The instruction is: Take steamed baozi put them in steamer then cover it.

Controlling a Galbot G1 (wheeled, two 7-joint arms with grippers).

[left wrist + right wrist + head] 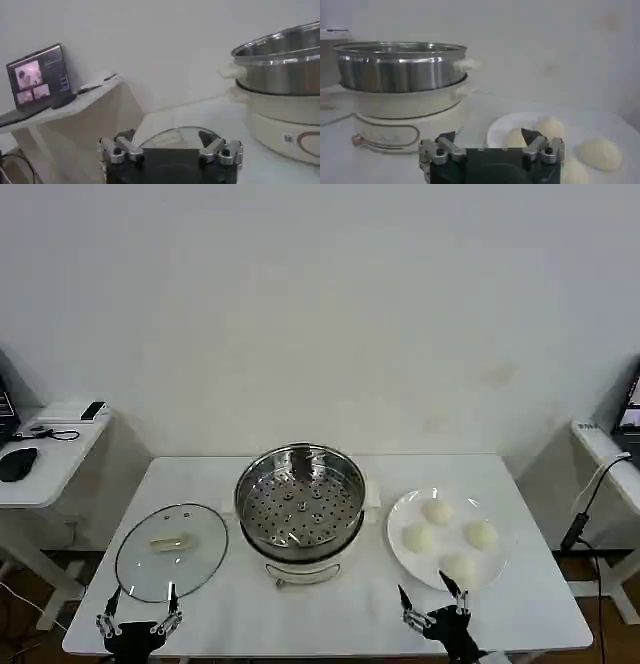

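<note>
Four steamed baozi (446, 540) sit on a white plate (400, 518) at 3 o'clock of the steamer (301, 502). Steamer open at table (330, 609) centre, perforated tray bare. Cover (171, 550) lies flat at the steamer's 9 o'clock, handle up.

Right gripper (437, 605) hovers at the plate's 6 o'clock edge, jaws spread, nothing held. Left gripper (140, 612) hovers at the cover's 6 o'clock, jaws spread, empty.

Risks, as judged:
- Buns lie close together; spread jaws coming down on one may nudge its neighbour off the plate.
- Soft dough: too hard a pinch dents it, too light lets it drop short of the rim.
- Steamer wall stands high; a low carry would clip it.
- Glass cover lies flat, handle small; a missed grip slides it toward the table edge.
</note>
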